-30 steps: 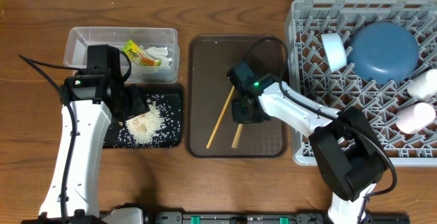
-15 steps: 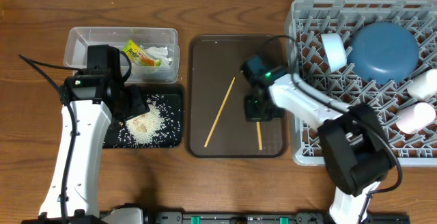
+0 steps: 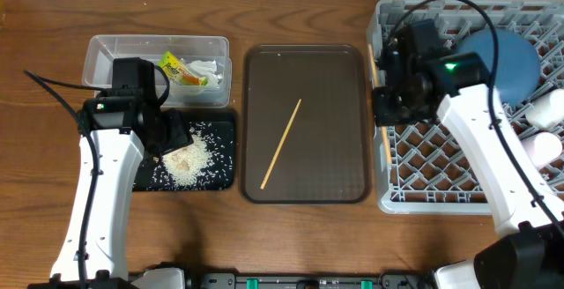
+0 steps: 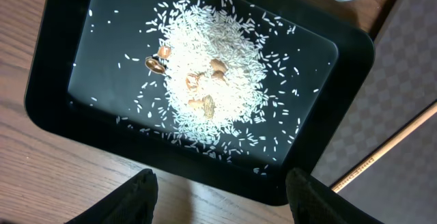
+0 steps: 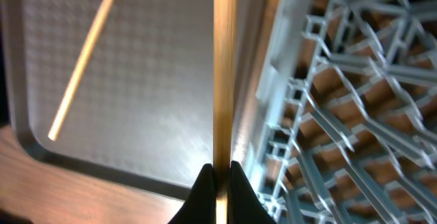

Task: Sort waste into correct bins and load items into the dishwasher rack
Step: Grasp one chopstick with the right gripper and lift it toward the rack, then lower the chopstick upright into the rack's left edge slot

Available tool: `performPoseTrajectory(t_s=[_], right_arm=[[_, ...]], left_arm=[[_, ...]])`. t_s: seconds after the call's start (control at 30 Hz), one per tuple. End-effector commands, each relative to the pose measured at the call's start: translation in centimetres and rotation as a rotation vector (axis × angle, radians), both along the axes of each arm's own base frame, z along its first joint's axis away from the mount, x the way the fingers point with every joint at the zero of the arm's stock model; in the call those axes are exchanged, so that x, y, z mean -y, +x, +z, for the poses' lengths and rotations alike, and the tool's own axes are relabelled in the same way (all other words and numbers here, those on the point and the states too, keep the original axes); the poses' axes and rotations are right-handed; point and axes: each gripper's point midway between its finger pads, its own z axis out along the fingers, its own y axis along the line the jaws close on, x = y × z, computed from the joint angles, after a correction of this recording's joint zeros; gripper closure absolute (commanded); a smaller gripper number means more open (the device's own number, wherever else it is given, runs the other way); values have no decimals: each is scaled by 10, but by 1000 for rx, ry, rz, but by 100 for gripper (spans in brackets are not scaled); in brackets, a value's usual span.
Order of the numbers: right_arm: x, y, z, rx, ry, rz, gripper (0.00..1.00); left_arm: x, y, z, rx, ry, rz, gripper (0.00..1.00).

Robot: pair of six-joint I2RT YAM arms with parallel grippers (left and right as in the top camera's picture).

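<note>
One thin wooden chopstick (image 5: 224, 67) is pinched by the right gripper (image 5: 218, 176), whose dark fingertips are closed to a sliver near the stick's middle. The stick's long axis runs straight out ahead of the fingertips. In the wrist view it is lined up along the near wall of the dishwasher rack (image 5: 341, 115), which lies immediately to the gripper's one side. The brown tray (image 5: 136, 115) lies to the other. Seen from overhead, the stick appears to hang just over the rack's edge. Whether it touches the lattice cannot be told.

The rack is a grey moulded plastic grid of diamond cells and upright pegs. The tray is flat, with a fine woven texture. The second chopstick (image 3: 282, 144) is left lying diagonally on that tray, well apart from the right gripper on the side away from the rack.

The left gripper (image 4: 222, 193) is held partly open and empty above the glossy black tray (image 4: 109, 19), directly over the heaped rice scraps (image 4: 212, 80). It is the farther arm from the rack
</note>
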Motion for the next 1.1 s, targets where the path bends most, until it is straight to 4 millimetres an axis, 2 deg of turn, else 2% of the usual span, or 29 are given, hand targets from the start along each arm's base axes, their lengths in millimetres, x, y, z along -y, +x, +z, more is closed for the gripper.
performPoseTrajectory(t_s=[0.0,0.1,0.23,0.6,0.73,0.9,1.07], right_arm=[[17,-3,-11,-34,-59,15,99],[34,-8,-24,-69,-132,-55,99],[44,-15,-39,-100,-176,-121,99],[45,-25,-67,-134,-172,-208,99],[43,-25,-77,-129,-165,-204,87],[43,-23,-78,-119,-163,-200,74],[43,-21,-74,-107,-159,-201,73]], left_arm=[[-2,1,0,2,3,10,36],[-2,1,0,2,3,10,36],[-2,1,0,1,3,10,36],[-2,1,0,2,0,27,36],[-2,1,0,2,-1,31,36],[3,3,1,9,-28,25,36],[14,6,2,21,-84,1,39]])
